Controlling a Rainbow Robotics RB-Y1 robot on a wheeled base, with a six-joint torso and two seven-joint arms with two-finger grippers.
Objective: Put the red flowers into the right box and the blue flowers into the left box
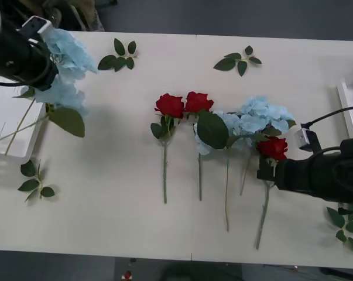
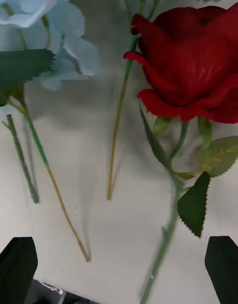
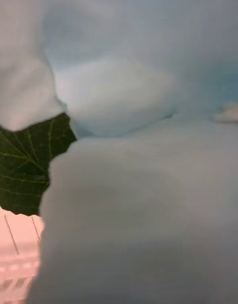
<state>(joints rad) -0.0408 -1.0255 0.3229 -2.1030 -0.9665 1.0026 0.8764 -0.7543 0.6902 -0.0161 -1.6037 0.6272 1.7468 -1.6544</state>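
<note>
My left gripper [image 1: 44, 64] holds blue flowers [image 1: 68, 64] beside the left box [image 1: 12, 126]; roses [image 1: 182, 104] lie mid-table.

Free room and obstacles. The surface [image 1: 106, 193] lies bare between the left box [image 1: 12, 126] and the nearest red flowers [image 1: 170, 105]. Farther right, stems of red and blue flowers [image 1: 258, 114] lie close together (narrow gaps between them). Leaf sprigs [image 1: 119, 55] lie near the far edge. The left hand [image 1: 38, 61] has blue clusters pressed against it; the right hand [image 2: 119, 269], fingers spread, straddles a rose stem.
</note>
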